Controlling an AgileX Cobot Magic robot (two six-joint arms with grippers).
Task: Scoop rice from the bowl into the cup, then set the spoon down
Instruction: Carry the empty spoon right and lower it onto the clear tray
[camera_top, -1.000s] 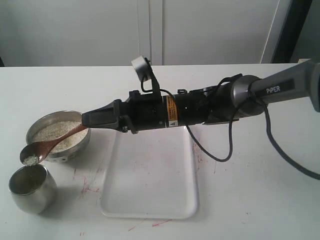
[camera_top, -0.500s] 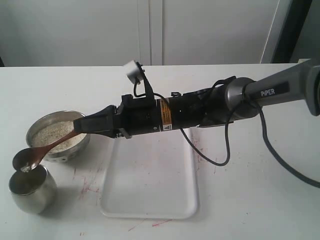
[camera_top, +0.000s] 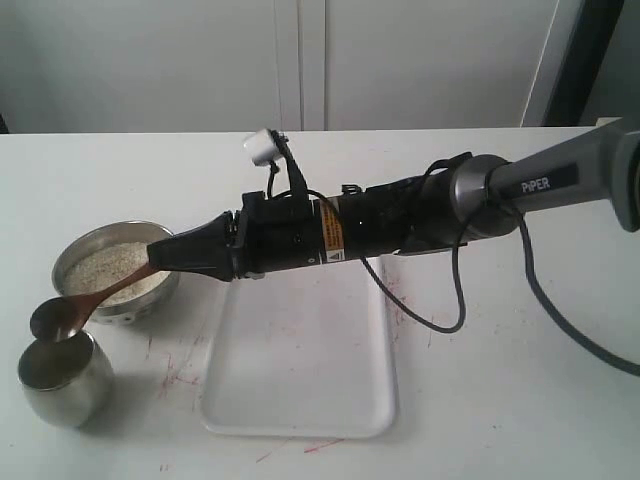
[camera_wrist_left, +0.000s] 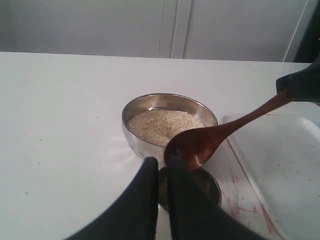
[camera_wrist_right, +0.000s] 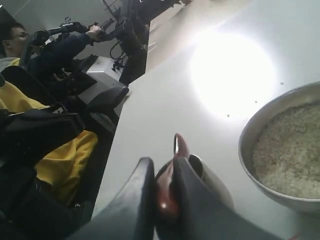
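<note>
Right gripper (camera_top: 160, 258) clamped the spoon (camera_top: 65, 317) over the cup (camera_top: 60, 385), 7 o'clock of the bowl (camera_top: 160, 293).
Wood looked light, stiff, slick; handle end best.

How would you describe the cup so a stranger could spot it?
On the white table, beside the clear tray, two steel vessels stand. The cup is the smaller one, nearer the camera, under the wooden spoon. It has bulging sides and a narrow mouth, unlike the wide shallow bowl of rice behind it.

a white rectangular tray (camera_top: 300, 400) lies flat on the white worktop (camera_top: 520, 400), with faint red scribbles (camera_top: 180, 378) just beside its edge. pale cabinet doors (camera_top: 300, 60) stand behind.
</note>
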